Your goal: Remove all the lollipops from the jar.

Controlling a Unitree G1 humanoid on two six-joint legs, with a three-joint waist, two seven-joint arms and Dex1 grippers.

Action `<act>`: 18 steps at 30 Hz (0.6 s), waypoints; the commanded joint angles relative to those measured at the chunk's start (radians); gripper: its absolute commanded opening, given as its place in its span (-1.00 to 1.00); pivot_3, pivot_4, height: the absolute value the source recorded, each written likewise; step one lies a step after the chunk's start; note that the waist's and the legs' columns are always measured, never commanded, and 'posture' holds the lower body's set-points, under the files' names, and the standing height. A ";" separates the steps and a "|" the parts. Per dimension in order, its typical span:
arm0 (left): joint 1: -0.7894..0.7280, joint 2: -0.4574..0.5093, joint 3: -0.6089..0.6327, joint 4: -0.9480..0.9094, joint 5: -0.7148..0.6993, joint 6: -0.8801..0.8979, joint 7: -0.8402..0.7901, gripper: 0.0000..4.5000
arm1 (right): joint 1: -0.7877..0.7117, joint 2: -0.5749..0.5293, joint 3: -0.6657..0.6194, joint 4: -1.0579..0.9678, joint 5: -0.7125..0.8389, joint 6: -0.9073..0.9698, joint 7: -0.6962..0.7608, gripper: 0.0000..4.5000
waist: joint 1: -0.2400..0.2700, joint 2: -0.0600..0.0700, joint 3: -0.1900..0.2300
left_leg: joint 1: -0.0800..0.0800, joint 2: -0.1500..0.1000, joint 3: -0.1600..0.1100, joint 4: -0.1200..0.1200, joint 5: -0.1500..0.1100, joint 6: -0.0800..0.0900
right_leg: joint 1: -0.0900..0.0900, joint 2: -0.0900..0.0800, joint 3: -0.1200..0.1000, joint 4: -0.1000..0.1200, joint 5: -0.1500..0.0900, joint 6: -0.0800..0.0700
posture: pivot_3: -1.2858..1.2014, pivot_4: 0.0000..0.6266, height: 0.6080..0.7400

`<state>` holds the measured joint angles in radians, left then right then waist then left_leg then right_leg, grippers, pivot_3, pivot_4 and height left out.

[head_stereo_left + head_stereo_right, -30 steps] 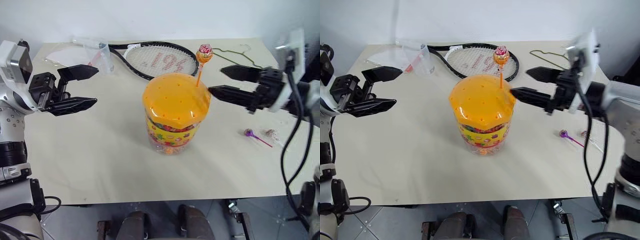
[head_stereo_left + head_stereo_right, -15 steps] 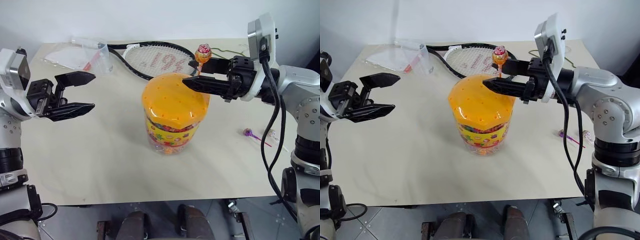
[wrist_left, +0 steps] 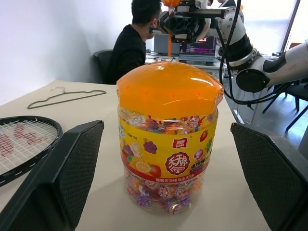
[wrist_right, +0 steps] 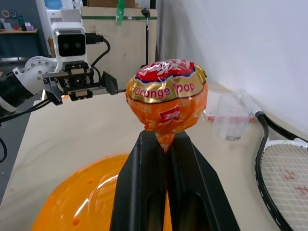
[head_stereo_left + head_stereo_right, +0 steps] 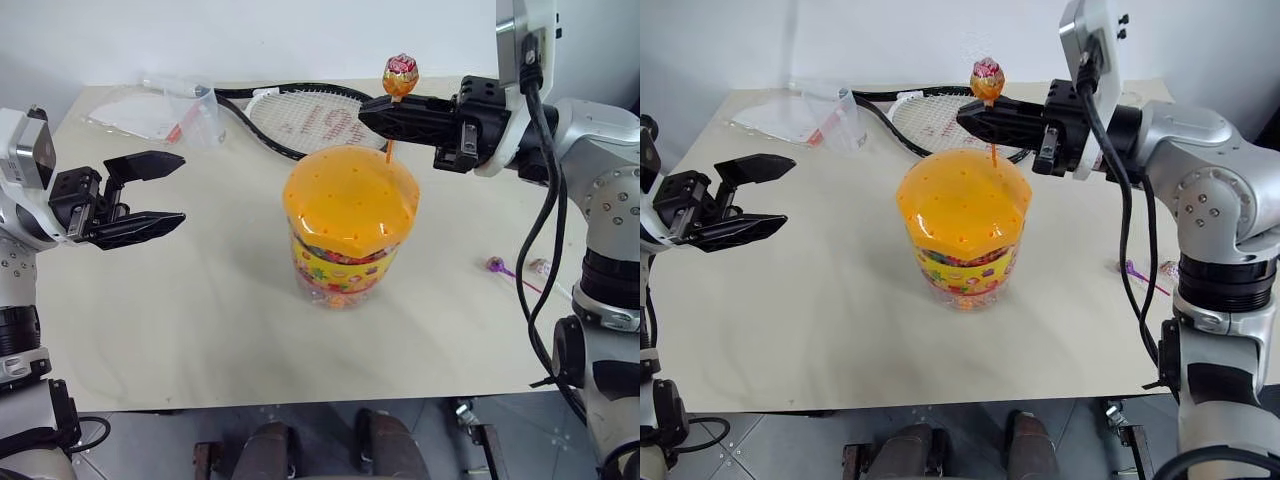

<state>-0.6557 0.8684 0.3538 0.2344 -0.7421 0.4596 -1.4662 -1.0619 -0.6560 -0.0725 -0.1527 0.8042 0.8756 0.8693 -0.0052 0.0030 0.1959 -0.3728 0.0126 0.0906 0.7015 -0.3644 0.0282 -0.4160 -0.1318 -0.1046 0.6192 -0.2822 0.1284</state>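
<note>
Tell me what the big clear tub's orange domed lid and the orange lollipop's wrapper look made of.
Orange domed lid: likely glossy translucent plastic; it shows highlights and small holes. Orange lollipop's wrapper: apparently shiny crinkled foil or film, twisted under the ball, pinched by the right gripper.

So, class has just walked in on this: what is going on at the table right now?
A two-armed robot is pulling lollipops out of the jar. Its right gripper is shut on the stick of the orange lollipop, just under the candy, holding it above the orange lid. The left gripper waits open beside the jar, holding nothing. The purple lollipop and the pink lollipop already lie on the table.
</note>
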 commanded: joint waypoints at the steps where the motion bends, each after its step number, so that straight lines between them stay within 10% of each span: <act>1: -0.010 0.011 0.019 -0.026 -0.019 -0.006 -0.003 1.00 | -0.064 -0.025 -0.040 -0.005 -0.008 -0.020 -0.005 -0.99 | 0.000 0.000 0.000 | 0.000 0.000 0.000 0.000 0.000 0.000 | 0.000 0.000 0.000 0.000 0.000 0.000 | 0.03 -0.52 1.00; 18: 0.032 -0.002 0.034 -0.046 -0.021 -0.023 0.005 1.00 | 0.162 -0.366 -0.160 0.150 -0.206 0.015 -0.077 -0.99 | 0.001 -0.001 0.000 | -0.001 0.000 0.002 -0.001 0.000 0.000 | -0.002 -0.001 0.001 -0.001 0.000 0.000 | 0.03 -0.52 1.00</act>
<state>-0.6243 0.8632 0.3621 0.2196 -0.7425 0.4486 -1.4643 -0.9037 -0.9926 -0.1932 -0.0208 0.6208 0.9129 0.7933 -0.0043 0.0022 0.1955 -0.3742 0.0128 0.0927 0.7003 -0.3648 0.0285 -0.4178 -0.1325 -0.1040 0.6185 -0.2822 0.1284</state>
